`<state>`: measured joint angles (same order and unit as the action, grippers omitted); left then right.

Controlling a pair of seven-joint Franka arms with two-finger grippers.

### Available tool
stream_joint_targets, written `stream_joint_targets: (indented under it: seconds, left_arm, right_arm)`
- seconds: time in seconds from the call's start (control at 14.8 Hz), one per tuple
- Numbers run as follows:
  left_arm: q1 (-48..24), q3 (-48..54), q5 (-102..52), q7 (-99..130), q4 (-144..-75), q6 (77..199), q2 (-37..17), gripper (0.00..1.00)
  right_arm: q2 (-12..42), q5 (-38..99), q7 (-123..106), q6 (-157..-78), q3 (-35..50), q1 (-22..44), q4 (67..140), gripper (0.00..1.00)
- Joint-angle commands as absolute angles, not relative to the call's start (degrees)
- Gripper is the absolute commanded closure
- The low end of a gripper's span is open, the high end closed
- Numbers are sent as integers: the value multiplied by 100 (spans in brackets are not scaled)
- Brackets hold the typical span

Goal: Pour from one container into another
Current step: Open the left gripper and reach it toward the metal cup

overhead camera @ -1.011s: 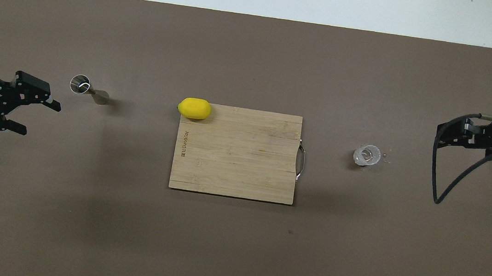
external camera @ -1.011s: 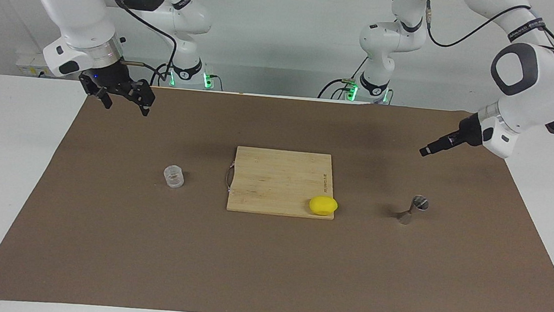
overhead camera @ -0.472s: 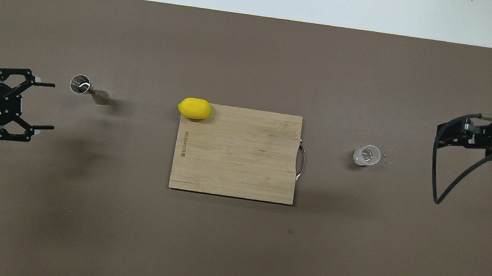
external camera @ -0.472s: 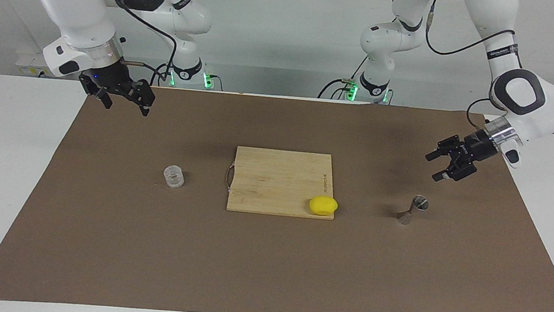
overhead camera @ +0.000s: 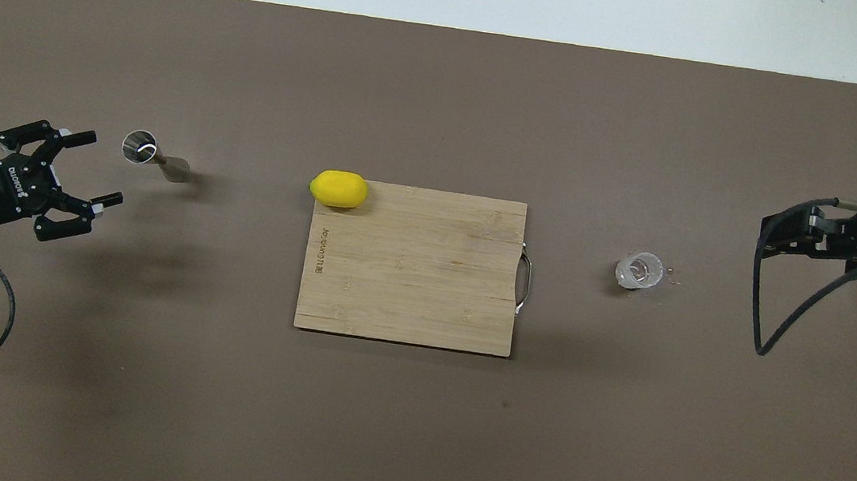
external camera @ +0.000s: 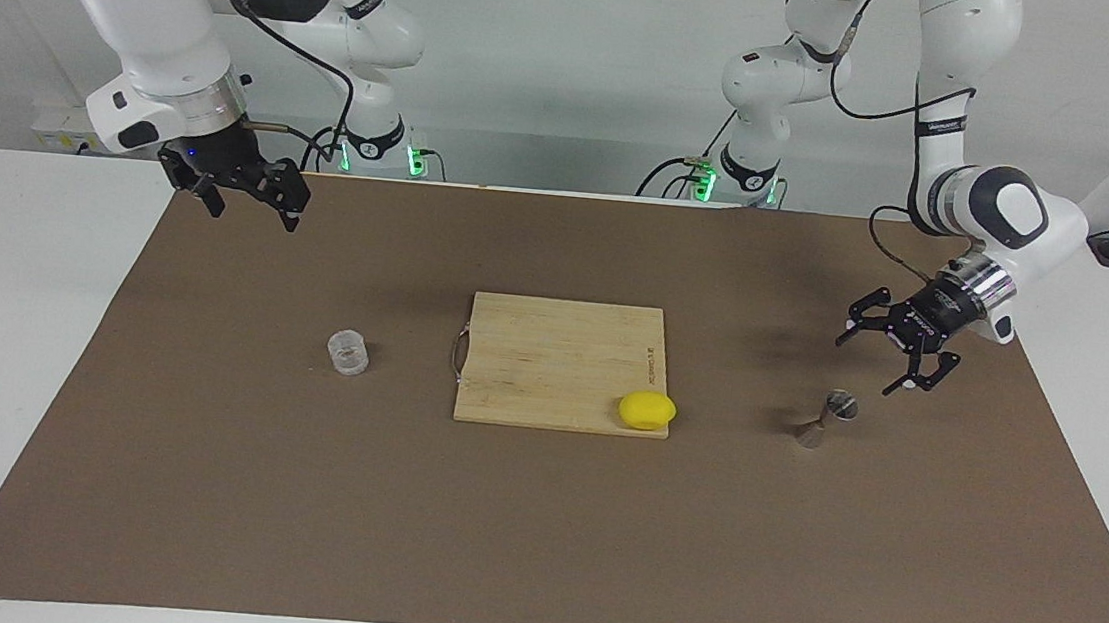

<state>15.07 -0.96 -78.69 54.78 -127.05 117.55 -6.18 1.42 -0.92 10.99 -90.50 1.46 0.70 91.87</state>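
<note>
Right gripper (external camera: pixel 248 204) hangs above the brown mat (external camera: pixel 534 551) at the right arm's end of the table, close to the robots. Its fingers stand apart and grip nothing. Position matches the frames from half a second and one second ago; this arm waits.

Left gripper (external camera: pixel 870 357) is over the mat at the left arm's end, just beside the metal jigger (external camera: pixel 828 417) and on the robots' side of it, not touching. Its fingers are spread wide and empty. Change noted: one second ago the tool pointed edge-on from higher up, nearer the mat's edge; half a second ago it had swung to face the jigger; now it sits lower and closer to the jigger, tilted down toward it. In the overhead view the left gripper (overhead camera: pixel 85 169) lies alongside the jigger (overhead camera: pixel 152 155), fingertips short of it.

Wooden cutting board (external camera: pixel 560 362) lies at mid-table, its metal handle toward the right arm's end. No shift.

Clear glass cup (external camera: pixel 347 352) stands upright on the mat, between the board and the right arm's end, well apart from both grippers. No shift.

Jigger stands upright on the mat, between the board and the left arm's end. No shift.

Lemon (external camera: pixel 647 410) rests on the board's corner farthest from the robots, toward the left arm's end. No shift.
</note>
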Motion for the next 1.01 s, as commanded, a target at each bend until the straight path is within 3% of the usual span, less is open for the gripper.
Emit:
stream_joint_targets:
  seconds: [0.0, 0.74, 0.94]
  left_arm:
    - [1512, -18, -8392, 5572, -12920, 12066, -668, 0]
    - [1090, 26, -9782, 5081, -12885, 12700, -1037, 0]
    - [1028, 26, -9905, 4957, -12885, 12709, -1037, 7]
  right_arm:
    - [114, -105, 1037, -9141, 141, 44, 9255, 0]
    - [114, -105, 1037, -9141, 141, 44, 9255, 0]
    - [114, -105, 1037, -9132, 141, 44, 9255, 0]
